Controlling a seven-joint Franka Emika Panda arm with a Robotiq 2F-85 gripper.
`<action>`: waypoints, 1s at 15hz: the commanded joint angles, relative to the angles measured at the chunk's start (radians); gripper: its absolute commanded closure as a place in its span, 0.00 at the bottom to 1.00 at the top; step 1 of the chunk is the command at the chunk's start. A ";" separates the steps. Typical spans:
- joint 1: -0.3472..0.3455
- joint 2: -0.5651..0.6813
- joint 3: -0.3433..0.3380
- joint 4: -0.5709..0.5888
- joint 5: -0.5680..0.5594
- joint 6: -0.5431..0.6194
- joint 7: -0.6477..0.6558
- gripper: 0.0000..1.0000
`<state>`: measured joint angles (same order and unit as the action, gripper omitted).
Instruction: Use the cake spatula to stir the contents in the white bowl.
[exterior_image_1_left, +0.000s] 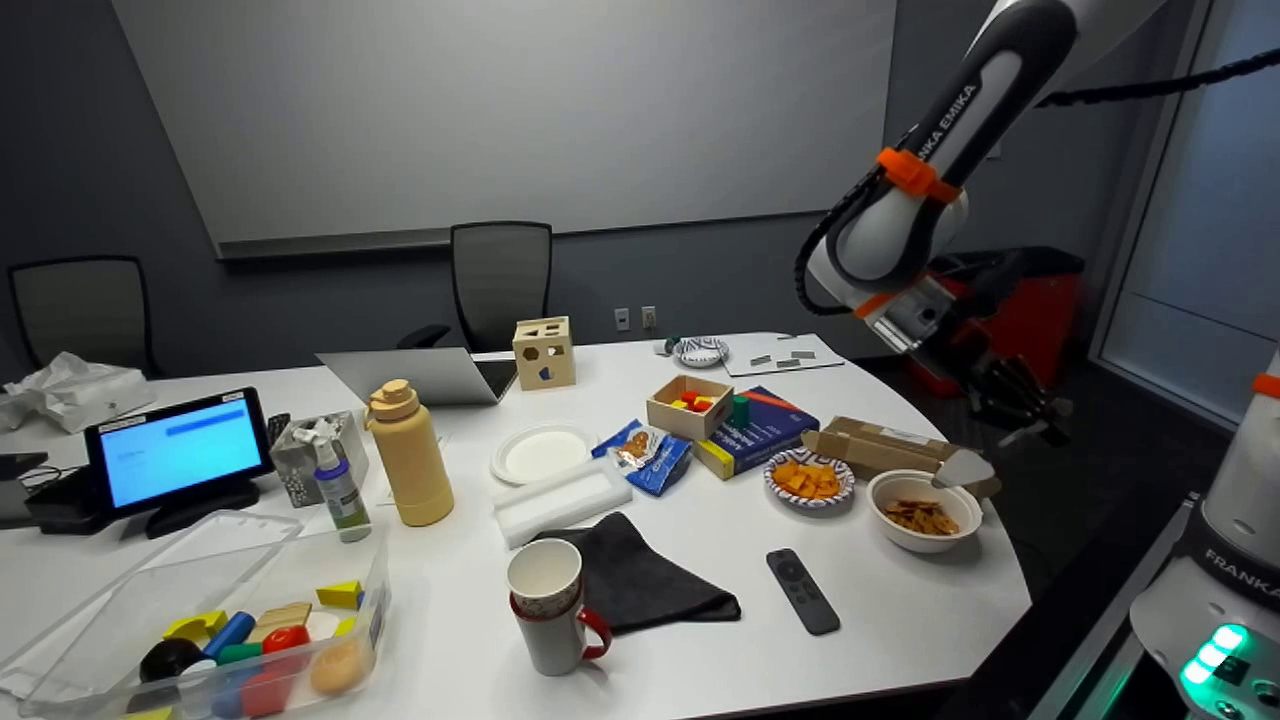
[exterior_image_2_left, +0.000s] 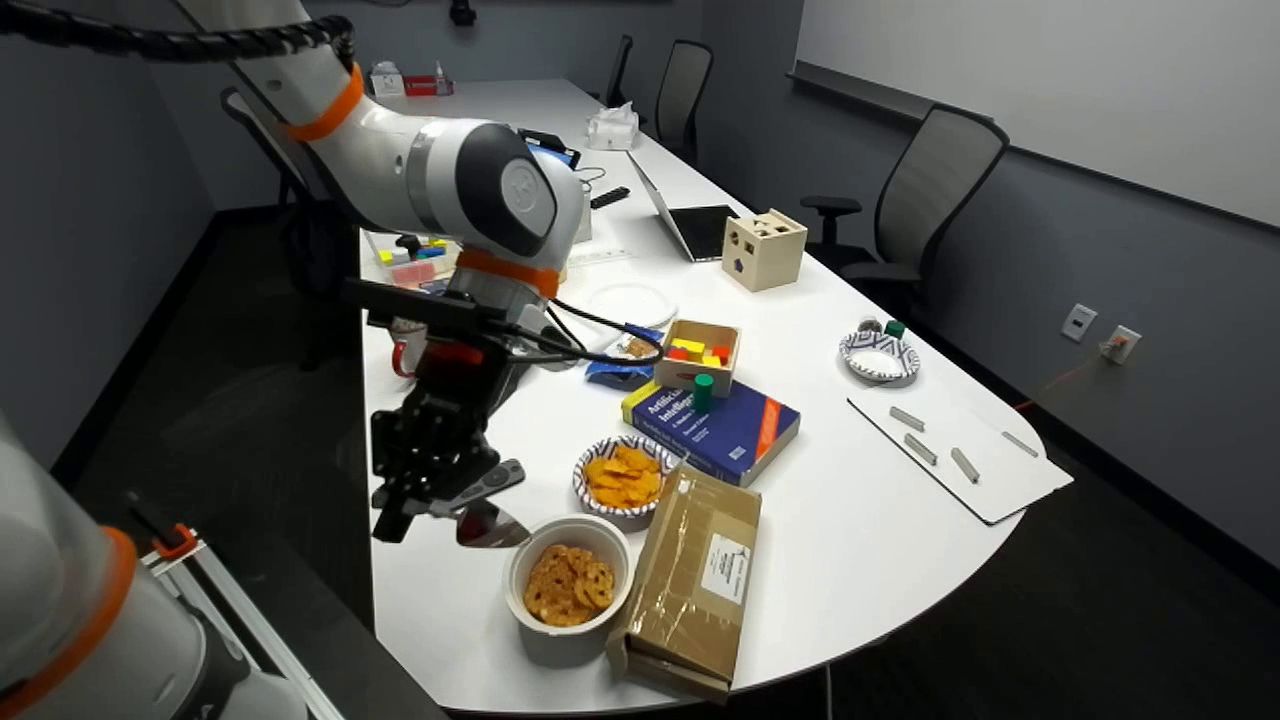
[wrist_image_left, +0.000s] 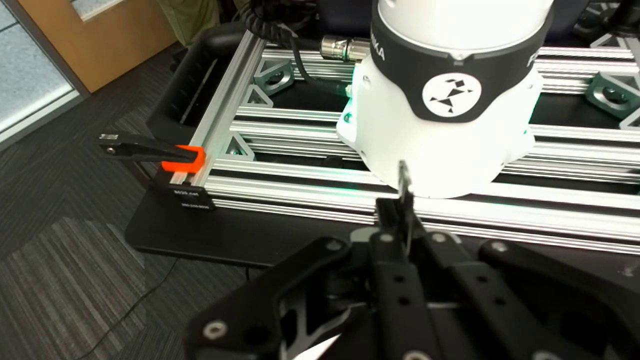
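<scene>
At ten o'clock from the white bowl (exterior_image_2_left: 572, 530), in an exterior view, your spatula (exterior_image_2_left: 490, 526) hangs, blade near the rim; you cannot tell whether they touch. Your gripper (wrist_image_left: 410, 235) has its jaws nearly together, pinching the spatula. Your bowl stands on the table (exterior_image_2_left: 850, 525), a box (exterior_image_2_left: 697, 580) at three o'clock.

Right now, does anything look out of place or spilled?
A green block looks stray: it stands on the book, outside the wooden box holding other blocks. The white bowl stands upright, food inside.
</scene>
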<state>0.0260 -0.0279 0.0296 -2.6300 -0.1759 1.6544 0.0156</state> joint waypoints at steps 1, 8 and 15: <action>-0.019 0.109 -0.023 0.009 0.013 0.061 -0.029 0.99; -0.055 0.288 -0.042 0.062 0.053 0.259 -0.115 0.99; -0.069 0.309 -0.065 0.113 0.041 0.239 -0.089 0.99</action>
<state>-0.0323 0.2870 -0.0226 -2.5466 -0.1435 1.9273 -0.0778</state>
